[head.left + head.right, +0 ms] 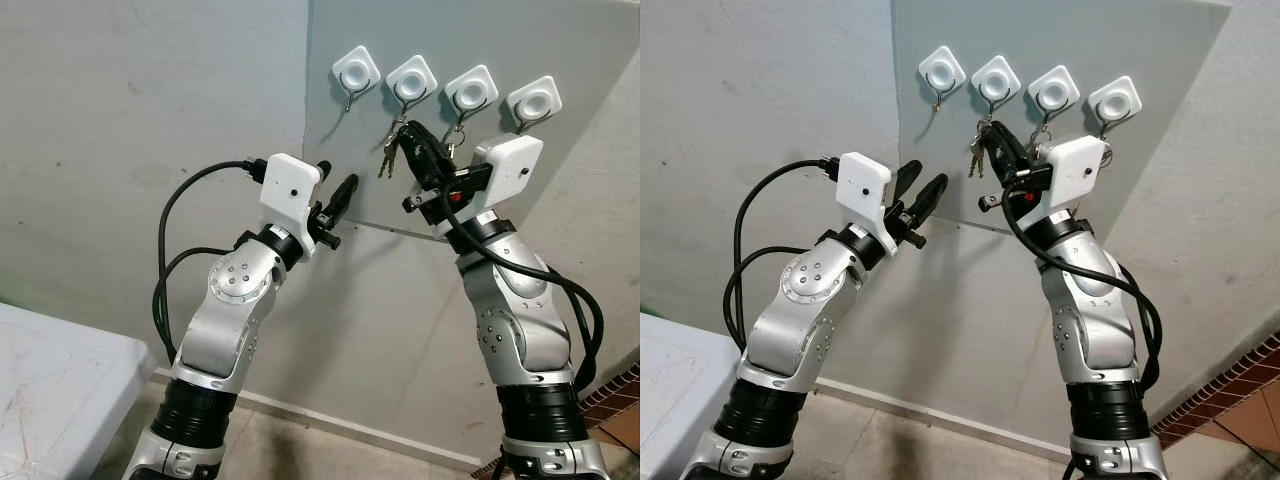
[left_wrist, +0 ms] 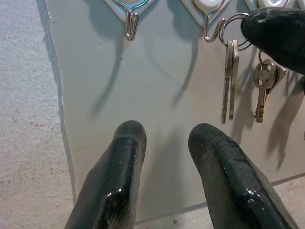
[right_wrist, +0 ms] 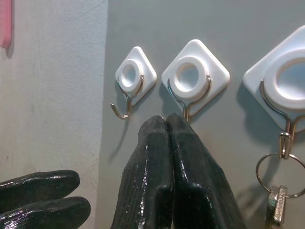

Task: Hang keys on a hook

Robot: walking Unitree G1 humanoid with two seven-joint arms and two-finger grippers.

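Four white diamond-shaped hooks sit in a row on a grey wall panel (image 1: 560, 40). My right gripper (image 1: 405, 131) is raised to the second hook (image 1: 412, 78), its fingers (image 3: 157, 157) pressed together just under the wire hook. It is shut on the ring of a key bunch (image 2: 229, 76), whose two keys dangle below; the ring sits against the hook's wire tip. Another set of keys (image 2: 263, 83) hangs from the third hook (image 1: 471, 90). My left gripper (image 1: 335, 192) is open, held below the first hook (image 1: 356, 70), which is bare, unlike the fourth hook (image 1: 533, 100).
A white tabletop (image 1: 50, 390) lies at the lower left. Reddish floor tiles (image 1: 615, 395) show at the lower right, and a white skirting strip (image 1: 330, 415) runs along the wall's foot. A black cable (image 1: 170, 215) loops off my left wrist.
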